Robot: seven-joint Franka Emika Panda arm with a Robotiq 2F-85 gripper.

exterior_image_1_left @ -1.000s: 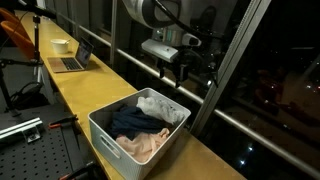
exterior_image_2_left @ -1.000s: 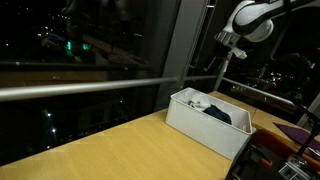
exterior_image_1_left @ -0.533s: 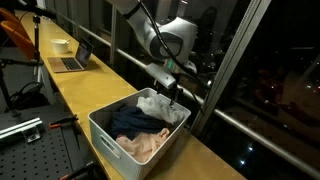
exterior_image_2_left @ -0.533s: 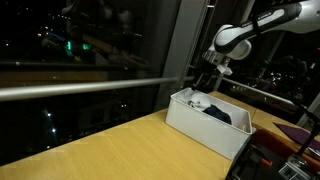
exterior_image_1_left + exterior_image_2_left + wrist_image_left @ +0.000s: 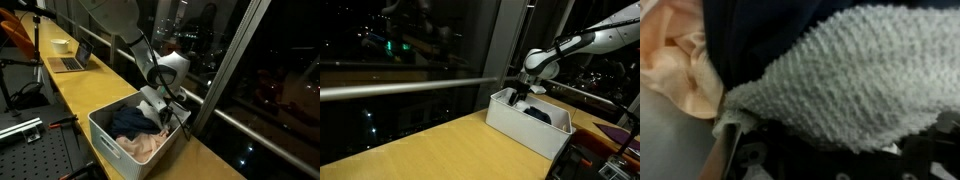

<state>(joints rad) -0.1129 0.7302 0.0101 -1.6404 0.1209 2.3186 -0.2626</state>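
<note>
Since the earlier frames the gripper (image 5: 163, 106) has descended from above the bin (image 5: 104, 137) into its far end. It now sits directly on the white knitted cloth (image 5: 850, 80), which lies in the bin against the dark blue cloth (image 5: 760, 35), so the work has moved from approach to contact. The knit fills the wrist view but leaves parts of the fingers showing along the bottom, and they are spread almost fully open. Count: one bin, three cloths (white knit, dark blue, peach (image 5: 145, 146)), one laptop (image 5: 72, 60) and one cup (image 5: 60, 45) on the counter (image 5: 85, 95).
</note>
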